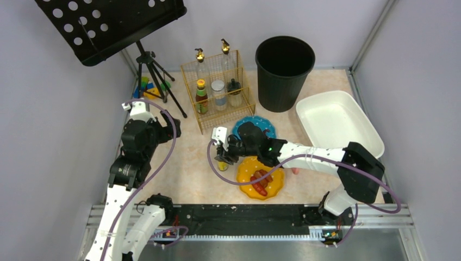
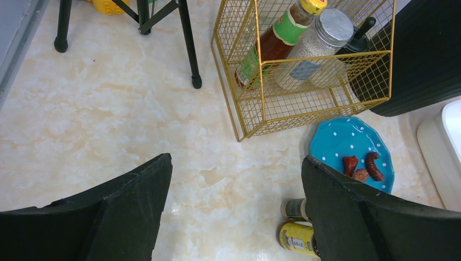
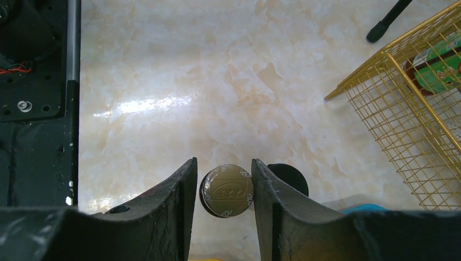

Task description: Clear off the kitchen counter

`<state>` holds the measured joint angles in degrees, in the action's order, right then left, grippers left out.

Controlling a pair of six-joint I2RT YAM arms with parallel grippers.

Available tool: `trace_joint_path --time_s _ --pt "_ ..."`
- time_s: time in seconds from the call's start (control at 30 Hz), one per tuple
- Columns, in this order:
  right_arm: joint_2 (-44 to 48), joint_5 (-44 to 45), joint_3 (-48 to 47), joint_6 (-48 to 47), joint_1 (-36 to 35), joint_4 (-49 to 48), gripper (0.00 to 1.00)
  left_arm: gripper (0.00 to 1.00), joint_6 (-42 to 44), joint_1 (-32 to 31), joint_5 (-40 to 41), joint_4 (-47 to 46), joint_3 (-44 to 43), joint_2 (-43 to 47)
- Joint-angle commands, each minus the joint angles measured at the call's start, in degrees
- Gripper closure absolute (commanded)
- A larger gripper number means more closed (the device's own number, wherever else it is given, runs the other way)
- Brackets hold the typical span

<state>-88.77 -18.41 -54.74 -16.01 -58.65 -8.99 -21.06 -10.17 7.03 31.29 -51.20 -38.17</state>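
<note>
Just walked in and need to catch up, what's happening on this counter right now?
Two robot arms are clearing the kitchen counter. The right gripper has its jaws on either side of a small gold-lidded jar standing near the yellow plate of sausages; whether it grips yet is unclear. The left gripper hangs open over bare counter, holding nothing. The wire rack, black bin and white tub sit farther back.
</note>
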Motion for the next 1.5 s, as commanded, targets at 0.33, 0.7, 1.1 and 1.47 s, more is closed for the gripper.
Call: trace_joint_path --time_s 0.33,0.7,1.1,1.47 --pt "-2.0 -1.0 -1.2 1.4 -0.2 -0.2 0.70 0.07 0.0 0.3 -0.4 -2.0 -0.3 -0.4" --pt "-1.7 -1.2 -3.2 2.4 -0.6 0.5 1.00 0.07 0.0 0.3 -0.7 -1.9 -0.3 -0.6" --pt "3.5 2.3 -4.7 4.8 -4.7 -0.2 1.00 0.07 0.0 0.3 -0.4 -2.0 -0.3 -0.7" --pt "7.3 10.1 -10.9 8.4 -6.1 -0.6 1.00 0.07 0.0 0.4 -0.3 -1.9 -0.3 -0.5"
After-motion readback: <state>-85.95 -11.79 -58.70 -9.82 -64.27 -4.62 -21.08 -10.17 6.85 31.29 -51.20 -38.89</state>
